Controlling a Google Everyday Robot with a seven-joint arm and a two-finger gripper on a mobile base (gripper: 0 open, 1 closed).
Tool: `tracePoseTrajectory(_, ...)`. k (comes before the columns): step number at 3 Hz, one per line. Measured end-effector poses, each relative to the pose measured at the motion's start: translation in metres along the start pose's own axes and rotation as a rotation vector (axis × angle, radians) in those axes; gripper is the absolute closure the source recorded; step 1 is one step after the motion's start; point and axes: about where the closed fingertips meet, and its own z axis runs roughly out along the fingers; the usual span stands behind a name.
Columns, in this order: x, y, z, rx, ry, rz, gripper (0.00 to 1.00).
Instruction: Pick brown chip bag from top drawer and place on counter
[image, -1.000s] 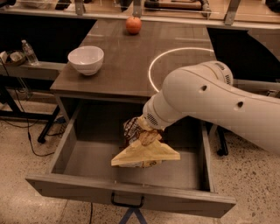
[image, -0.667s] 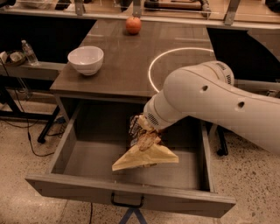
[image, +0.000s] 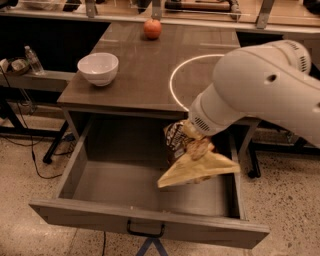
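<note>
Hanging over the open top drawer (image: 125, 220) is the brown chip bag (image: 200, 170), pinched in the gripper (image: 199, 146), which sits just below the front edge of the bench (image: 130, 80), over the right half of the drawer opening. The gripper's fingers are mostly buried in crumpled foil, but they're clamped tight on the upper part of the bag, and the bag dangles from them (it looks clear of the drawer floor from here). The bag is tipped so its tan back faces the camera and fans out to the lower left and right, while the dark-brown printed side bunches up just left of the gripper. There's some white lettering on that dark bit, but it's too scrunched up for me to read a brand or flavour. The big white arm (image: 260, 95) comes in from the right and covers the bench's right front corner. The drawer is pulled well out, grey inside, with a small dark handle (image: 145, 231) at the middle of its front panel. Up on the bench there's a thin bright ring (image: 172, 85) marked on the surface, partly hidden by the arm, a white bowl (image: 98, 68) near the left edge, and a red apple (image: 152, 28) at the far edge, well apart from the bowl. A small water bottle (image: 34, 61) stands on a lower shelf off to the left.
</note>
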Motion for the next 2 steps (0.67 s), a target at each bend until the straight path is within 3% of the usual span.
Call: tracePoseTrajectory(2, 0.027, -0.044, -0.053, 0.108, 0.143, -0.100, 1.00)
